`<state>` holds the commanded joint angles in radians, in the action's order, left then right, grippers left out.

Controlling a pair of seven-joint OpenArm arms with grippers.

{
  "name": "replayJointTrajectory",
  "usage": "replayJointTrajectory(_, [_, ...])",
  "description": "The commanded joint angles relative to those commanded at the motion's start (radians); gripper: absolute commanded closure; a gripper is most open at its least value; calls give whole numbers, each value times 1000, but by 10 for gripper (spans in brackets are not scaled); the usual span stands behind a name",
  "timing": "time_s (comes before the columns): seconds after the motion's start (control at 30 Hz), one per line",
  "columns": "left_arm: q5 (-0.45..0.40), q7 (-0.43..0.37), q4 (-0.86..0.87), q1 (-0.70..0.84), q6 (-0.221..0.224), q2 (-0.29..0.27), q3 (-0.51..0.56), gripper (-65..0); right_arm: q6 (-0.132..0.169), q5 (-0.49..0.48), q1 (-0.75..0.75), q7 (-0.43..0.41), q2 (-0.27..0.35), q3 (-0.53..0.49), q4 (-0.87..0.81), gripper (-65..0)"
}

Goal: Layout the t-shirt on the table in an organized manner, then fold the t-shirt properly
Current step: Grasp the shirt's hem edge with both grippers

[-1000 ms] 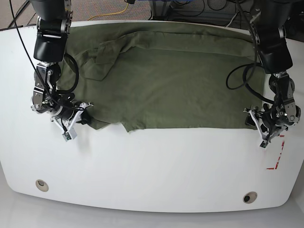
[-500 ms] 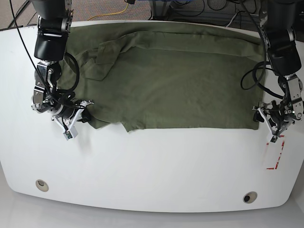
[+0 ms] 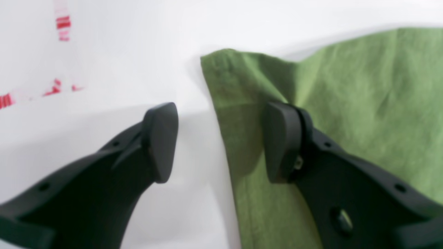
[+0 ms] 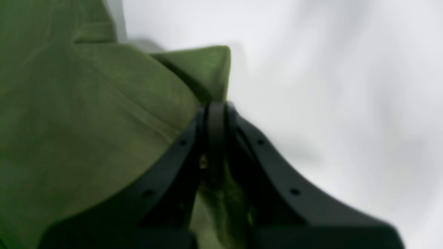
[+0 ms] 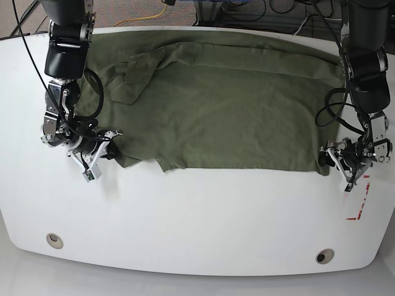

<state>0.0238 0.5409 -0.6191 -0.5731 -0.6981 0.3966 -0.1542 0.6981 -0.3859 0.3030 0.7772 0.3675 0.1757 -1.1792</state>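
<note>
The olive-green t-shirt (image 5: 222, 111) lies spread across the back half of the white table (image 5: 203, 216), with a sleeve folded over at the back left. My right gripper (image 5: 106, 150) sits at the shirt's front left corner. The right wrist view shows it (image 4: 216, 114) shut on a fold of the t-shirt (image 4: 86, 103). My left gripper (image 5: 331, 161) is at the shirt's front right corner. In the left wrist view it (image 3: 221, 138) is open, astride the hem of the t-shirt (image 3: 346, 86), one pad (image 3: 280, 145) over the cloth and the other over bare table (image 3: 138, 52).
Red tape marks (image 5: 358, 209) lie on the table just in front of my left gripper, also seen in the left wrist view as red tape (image 3: 62, 24). Two round grommet holes (image 5: 54, 240) (image 5: 324, 256) sit near the front edge. Cables hang behind the table.
My left arm swung toward the table's right side; its gripper went right, then came back to the shirt's corner. The shirt's right edge shifted slightly. The right gripper has stayed put.
</note>
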Motion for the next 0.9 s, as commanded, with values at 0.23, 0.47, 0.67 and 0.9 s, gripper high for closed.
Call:
replayJointTrajectory(0.23, [0,5,-3,2,0,-15,2,-361,0,0,0,0,0,2,0,0])
replayJointTrajectory(0.47, [8,57,-54,2,0,-12,-3,-361,0,0,0,0,3,2,-2,0])
replayJointTrajectory(0.67, [9,132,-213,38,0,-12,-5,-361,0,0,0,0,6,2,-2,0])
replayJointTrajectory(0.9, [9,164,-253,34,0,-17,-5,-361,0,0,0,0,6,2,-2,0])
